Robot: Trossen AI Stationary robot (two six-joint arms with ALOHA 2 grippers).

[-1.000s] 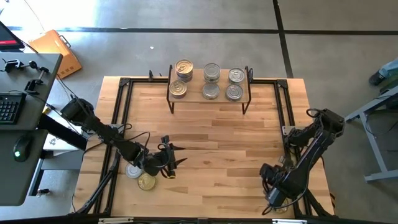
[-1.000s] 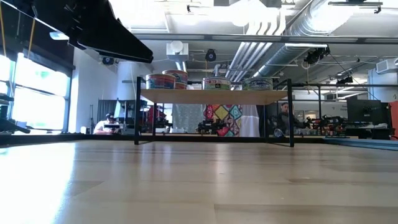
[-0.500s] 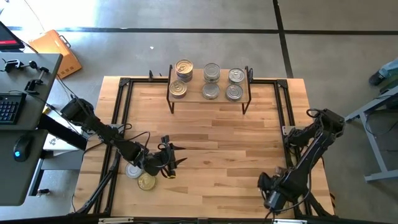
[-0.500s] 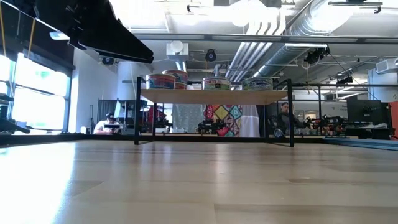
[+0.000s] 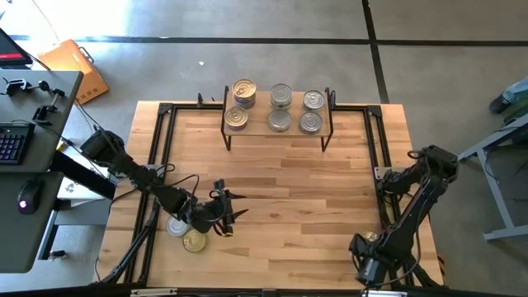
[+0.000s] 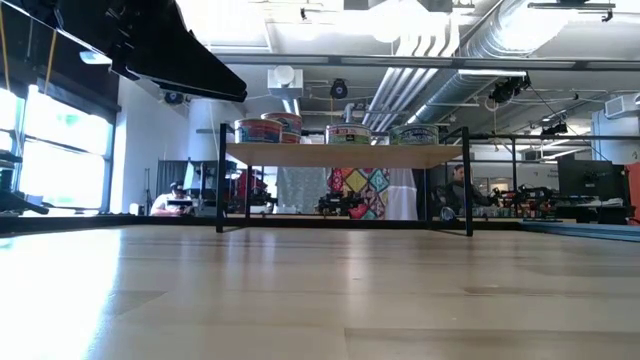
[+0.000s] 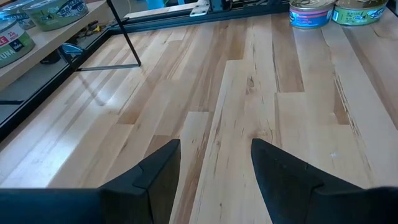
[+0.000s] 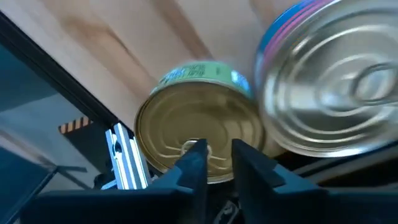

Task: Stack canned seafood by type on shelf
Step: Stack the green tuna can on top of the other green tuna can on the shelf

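**Right gripper risks fumbling a tin at the counter's edge**

Right gripper [image 8: 212,163], fingers nearly together and holding nothing, hovers over a gold tin [image 8: 199,127] beside a silver tin [image 8: 333,87]. It could knock either off the counter [image 5: 280,198]. The shelf [image 5: 279,125] stands well apart. Left gripper [image 7: 214,163] waits open.

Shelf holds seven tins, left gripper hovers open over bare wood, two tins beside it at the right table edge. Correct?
Not quite. The two tins lie at the table's left edge, per the high view. The shelf does hold seven, and the left gripper is open over bare wood.
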